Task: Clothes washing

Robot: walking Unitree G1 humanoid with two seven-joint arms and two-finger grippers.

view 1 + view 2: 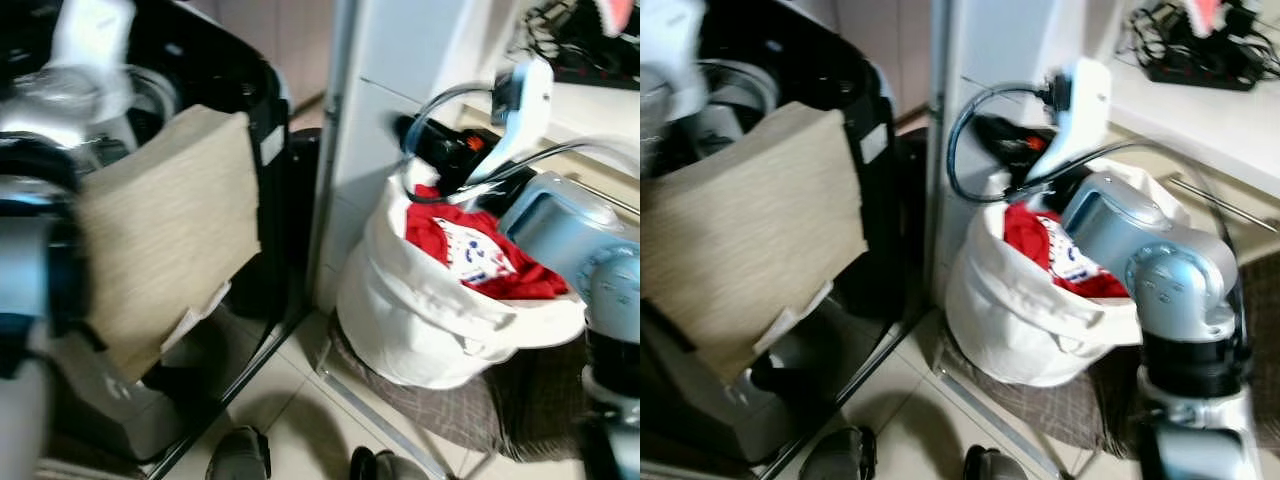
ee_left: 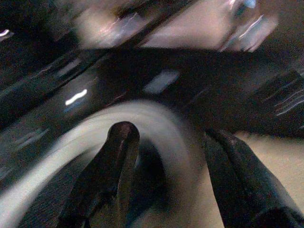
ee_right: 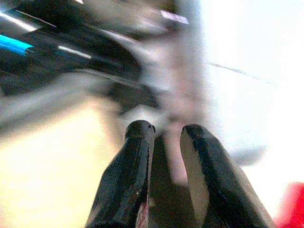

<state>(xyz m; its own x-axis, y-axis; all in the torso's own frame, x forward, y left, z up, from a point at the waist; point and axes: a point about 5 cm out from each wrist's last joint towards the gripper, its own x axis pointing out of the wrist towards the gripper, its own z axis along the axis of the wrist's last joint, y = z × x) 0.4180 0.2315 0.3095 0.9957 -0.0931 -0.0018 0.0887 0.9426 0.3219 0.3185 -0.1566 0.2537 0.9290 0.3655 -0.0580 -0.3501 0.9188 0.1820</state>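
No legible writing — blurred labels [image 1: 272, 145].

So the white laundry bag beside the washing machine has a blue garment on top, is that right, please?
Not quite: the garment on top of the white laundry bag is red, with a white printed patch, not blue. The left eye view shows it. The bag does stand beside the washing machine.

To my left stands the black top-loading washing machine [image 1: 200, 60], a beige folded cloth [image 1: 165, 230] draped over its front. To my right, the white fabric laundry bag [image 1: 430, 310] holds red garments [image 1: 470, 250], resting on a checked mat [image 1: 450, 410].
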